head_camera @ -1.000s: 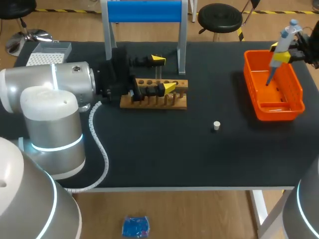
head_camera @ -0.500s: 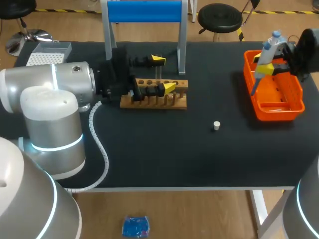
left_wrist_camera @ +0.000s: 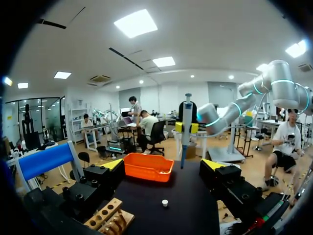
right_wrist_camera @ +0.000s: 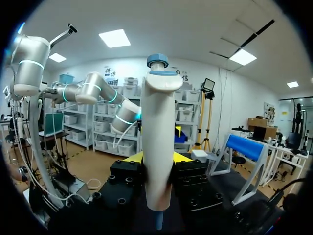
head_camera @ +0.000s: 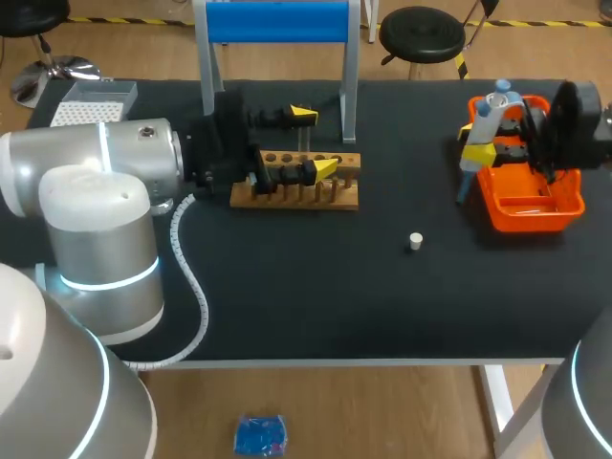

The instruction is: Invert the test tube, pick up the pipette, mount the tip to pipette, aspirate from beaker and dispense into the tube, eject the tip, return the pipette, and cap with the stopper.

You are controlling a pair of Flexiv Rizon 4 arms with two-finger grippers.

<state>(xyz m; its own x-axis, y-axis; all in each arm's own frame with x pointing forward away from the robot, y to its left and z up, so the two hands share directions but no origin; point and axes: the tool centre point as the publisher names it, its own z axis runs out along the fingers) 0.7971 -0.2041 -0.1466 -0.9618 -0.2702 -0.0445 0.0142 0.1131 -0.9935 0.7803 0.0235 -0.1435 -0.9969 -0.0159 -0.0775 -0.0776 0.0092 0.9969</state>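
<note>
My right gripper point(head_camera: 481, 145) is shut on a white and blue pipette point(head_camera: 491, 111), holding it tilted over the left rim of the orange basket point(head_camera: 535, 206). In the right wrist view the pipette point(right_wrist_camera: 158, 142) stands upright, clamped between the fingers of my right gripper point(right_wrist_camera: 158, 160). My left gripper point(head_camera: 314, 142) hangs open over the wooden tube rack point(head_camera: 296, 189), both yellow fingertips well above the rack. The left wrist view looks past my left gripper point(left_wrist_camera: 163, 165) at the rack point(left_wrist_camera: 110, 220), the basket point(left_wrist_camera: 148, 166) and the pipette point(left_wrist_camera: 186, 125). A small white stopper point(head_camera: 414, 241) lies on the black mat.
A white tip box point(head_camera: 93, 103) sits at the table's back left corner. A blue-topped metal frame point(head_camera: 277, 24) stands behind the rack. The stopper point(left_wrist_camera: 165, 201) lies between rack and basket, with bare black mat around it.
My right arm has carried the pipette leftward, from over the basket's far right side to its left rim, and the wrist has turned. The left arm has not moved.
</note>
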